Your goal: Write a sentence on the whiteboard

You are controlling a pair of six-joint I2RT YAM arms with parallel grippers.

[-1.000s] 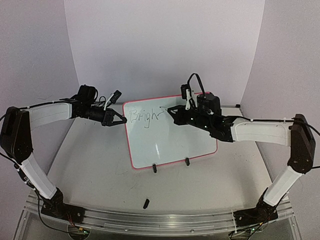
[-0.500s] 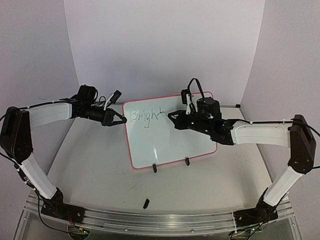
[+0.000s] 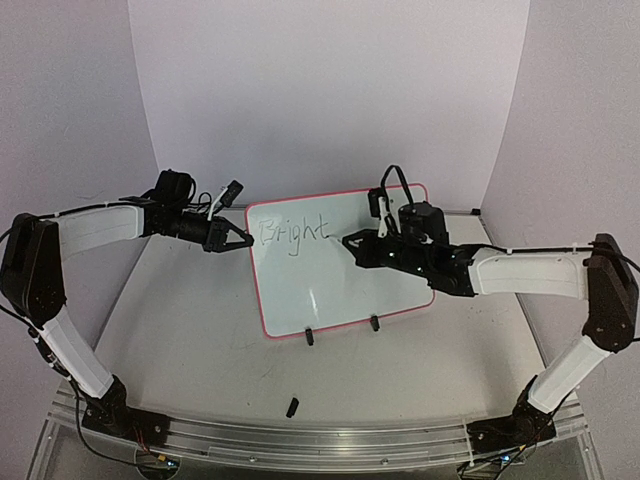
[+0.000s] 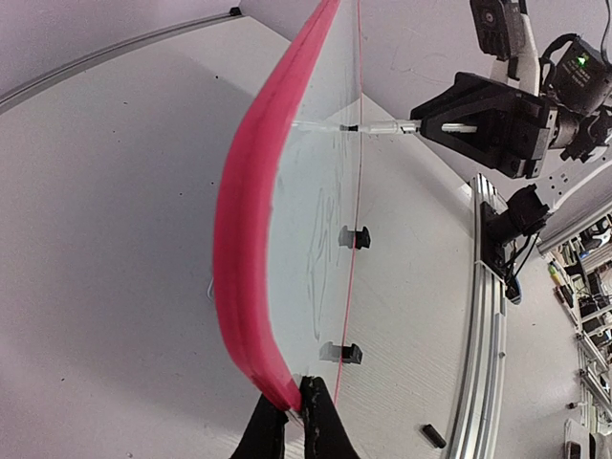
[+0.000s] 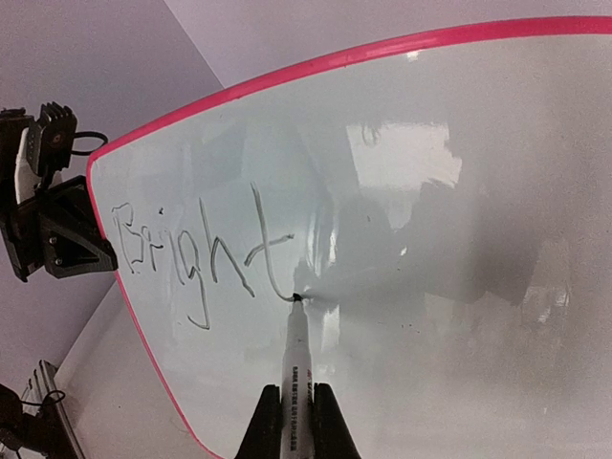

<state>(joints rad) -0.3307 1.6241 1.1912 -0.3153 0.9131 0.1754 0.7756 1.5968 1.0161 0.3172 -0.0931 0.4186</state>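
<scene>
The whiteboard (image 3: 340,285) stands propped up mid-counter (image 3: 180,330), and the sentence (image 3: 292,232) so far reads "Bright" near its 10 o'clock corner. The left claw (image 4: 295,421) is pinched shut on the red frame (image 4: 244,239) at the board's 9 o'clock edge, bracing it. The right claw (image 5: 297,406) is clamped on the marker (image 5: 295,349), whose tip touches the foot of the "t". To my eye the next letter wants light pressure (the board could tip back) and a small step toward 3 o'clock along the same baseline.
</scene>
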